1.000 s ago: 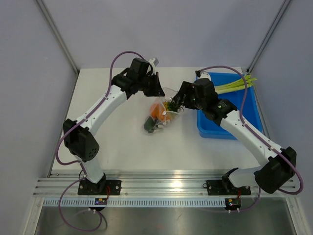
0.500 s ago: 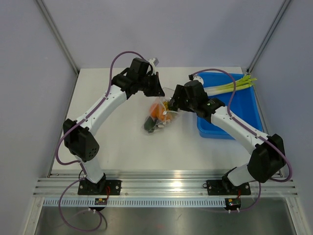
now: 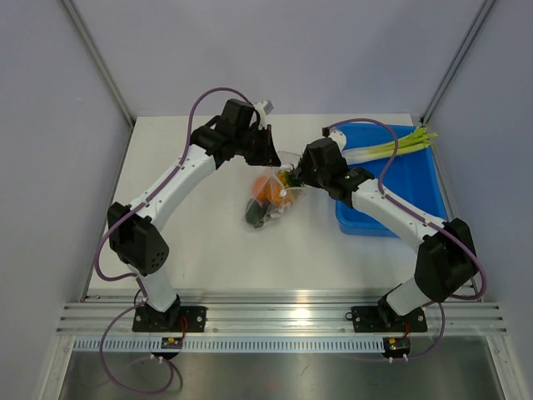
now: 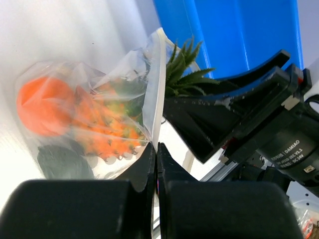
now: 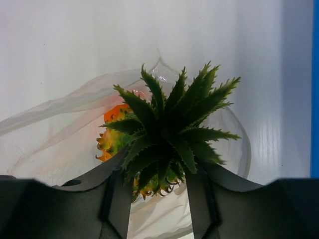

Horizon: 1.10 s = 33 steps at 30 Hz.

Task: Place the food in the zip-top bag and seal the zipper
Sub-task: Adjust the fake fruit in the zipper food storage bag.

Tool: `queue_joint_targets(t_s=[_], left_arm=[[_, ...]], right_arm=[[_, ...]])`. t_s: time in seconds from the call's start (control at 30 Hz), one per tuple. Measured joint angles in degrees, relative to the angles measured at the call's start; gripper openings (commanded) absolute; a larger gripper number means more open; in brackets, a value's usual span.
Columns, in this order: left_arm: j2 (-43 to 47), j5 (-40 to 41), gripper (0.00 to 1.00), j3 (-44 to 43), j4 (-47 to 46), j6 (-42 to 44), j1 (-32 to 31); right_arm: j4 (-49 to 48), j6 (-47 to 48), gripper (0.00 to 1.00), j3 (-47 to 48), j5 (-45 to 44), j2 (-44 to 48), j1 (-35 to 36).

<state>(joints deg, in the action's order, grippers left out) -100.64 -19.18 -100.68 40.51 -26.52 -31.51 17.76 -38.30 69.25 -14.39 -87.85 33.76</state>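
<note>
- Left gripper (image 4: 157,152) pinched together on the mouth edge of the zip-top bag (image 4: 89,99), lower centre of the left wrist view.
- Right gripper (image 5: 158,191) closing on the pineapple (image 5: 167,132); its body is inside the bag mouth, leaves poking out.
- Small orange piece (image 4: 42,104) and dark piece (image 4: 62,162) lie inside the bag, frame left.
- Blue bin (image 3: 416,196) sits just right of the bag.

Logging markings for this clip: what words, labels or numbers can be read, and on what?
"DAMIAO": white print on the right arm's black motor housing, left wrist view.
The print line beneath it: too small to read.
Small tags at the arm bases, top view: too blurred.
</note>
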Motion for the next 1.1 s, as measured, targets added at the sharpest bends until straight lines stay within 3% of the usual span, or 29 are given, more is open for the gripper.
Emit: queue_joint_targets(t_s=[0.23, 1.1], left_arm=[[0.0, -2.05, 0.0, -0.09, 0.79, 3.28, 0.0], [-0.02, -2.62, 0.0, -2.4, 6.01, 13.49, 0.0]], right_arm=[[-0.83, -0.59, 0.0, -0.09, -1.14, -0.09, 0.0], [1.97, -6.54, 0.0, 2.23, 9.18, 2.86, 0.0]])
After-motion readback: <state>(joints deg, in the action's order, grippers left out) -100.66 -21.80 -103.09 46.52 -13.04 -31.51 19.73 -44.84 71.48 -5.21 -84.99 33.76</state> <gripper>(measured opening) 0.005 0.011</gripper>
